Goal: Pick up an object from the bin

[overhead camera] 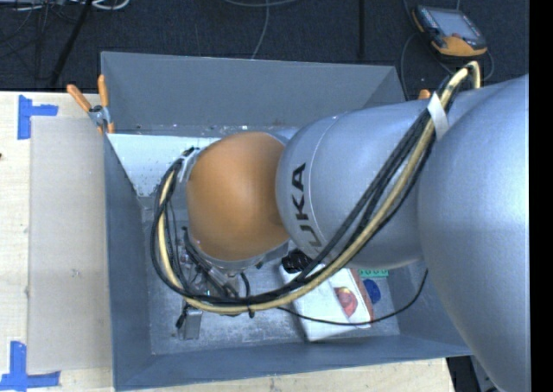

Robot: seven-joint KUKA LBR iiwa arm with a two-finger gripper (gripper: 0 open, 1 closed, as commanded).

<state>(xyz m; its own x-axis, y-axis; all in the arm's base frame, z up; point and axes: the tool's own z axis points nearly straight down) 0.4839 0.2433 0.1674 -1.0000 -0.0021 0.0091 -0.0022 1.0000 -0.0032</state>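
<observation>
Deep in the bin point(125, 278), claw point(212, 282) hangs beside a white printed card point(341, 304); its grip state we can't tell. Prob. reach step; next: grip, lift.

I watch through one camera set above the grey metal bin point(259, 92), looking down and a little from one side, near enough that the bin spans most of the frame. The arm point(484, 226) enters from the right; dark floor point(173, 10) runs along the top.

White flat packet point(337, 308), red and blue print, lying near right; orange-and-black handset point(448, 29) sitting far right on dark floor point(328, 10).
</observation>
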